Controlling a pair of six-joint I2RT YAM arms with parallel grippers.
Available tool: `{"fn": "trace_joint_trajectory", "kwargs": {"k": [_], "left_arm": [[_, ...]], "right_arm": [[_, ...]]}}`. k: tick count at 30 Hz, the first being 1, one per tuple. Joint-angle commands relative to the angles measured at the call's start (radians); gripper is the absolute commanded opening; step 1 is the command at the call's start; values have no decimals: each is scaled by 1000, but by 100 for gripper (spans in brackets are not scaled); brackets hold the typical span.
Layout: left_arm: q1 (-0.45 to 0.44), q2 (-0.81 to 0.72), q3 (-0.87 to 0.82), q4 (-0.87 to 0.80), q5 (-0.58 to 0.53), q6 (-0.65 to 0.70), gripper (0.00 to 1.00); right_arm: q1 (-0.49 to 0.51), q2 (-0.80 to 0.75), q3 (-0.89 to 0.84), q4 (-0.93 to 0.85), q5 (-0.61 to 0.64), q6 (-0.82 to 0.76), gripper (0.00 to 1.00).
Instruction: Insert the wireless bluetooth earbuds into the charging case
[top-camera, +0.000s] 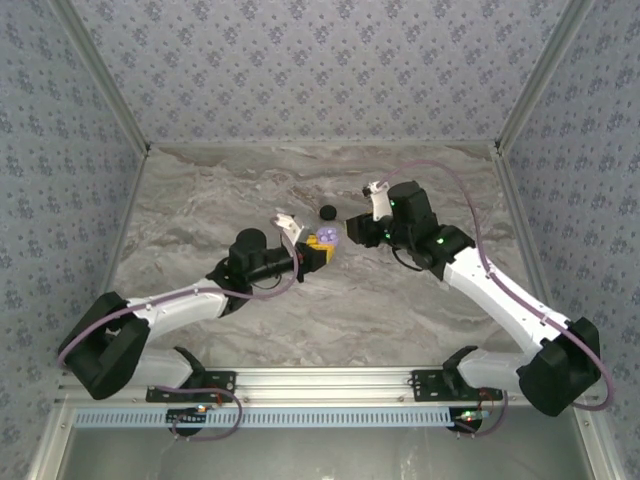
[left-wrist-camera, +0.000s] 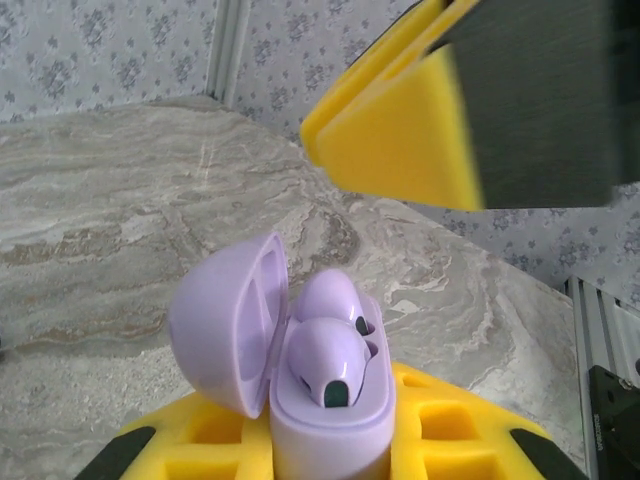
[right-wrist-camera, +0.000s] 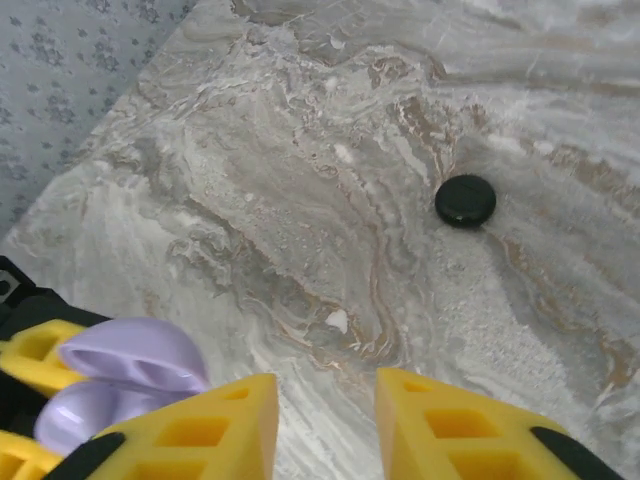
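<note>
The charging case (left-wrist-camera: 330, 420), a small lavender puck, stands clamped between the yellow fingers of my left gripper (left-wrist-camera: 330, 455), which is shut on it. Its lid (left-wrist-camera: 220, 325) hangs open to the left. Two lavender earbuds (left-wrist-camera: 328, 360) with dark tips sit in the case's wells. From above, the case (top-camera: 326, 237) is at the table's middle. My right gripper (right-wrist-camera: 325, 425) hovers just right of the case (right-wrist-camera: 130, 375), open with nothing between its fingers. One right finger (left-wrist-camera: 420, 130) looms above the case in the left wrist view.
A black round disc (top-camera: 326, 211) lies on the marble table just behind the case, and it lies ahead of the right fingers as the disc (right-wrist-camera: 465, 200) in the right wrist view. Patterned walls enclose the table (top-camera: 200, 200) on three sides.
</note>
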Motion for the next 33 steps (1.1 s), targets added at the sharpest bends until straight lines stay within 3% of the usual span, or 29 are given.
{"fn": "trace_joint_trajectory", "kwargs": {"k": [1, 6, 12, 33], "left_arm": [[-7, -44, 40, 7, 76, 44, 11], [-9, -52, 63, 5, 139, 46, 11], [-15, -48, 76, 28, 173, 30, 11], [-16, 28, 82, 76, 182, -7, 10]], "right_arm": [[-63, -7, -27, -3, -174, 28, 29], [-140, 25, -44, 35, -374, 32, 22], [-147, 67, -33, 71, -491, 39, 15], [-137, 65, -40, 219, -714, 106, 12]]}}
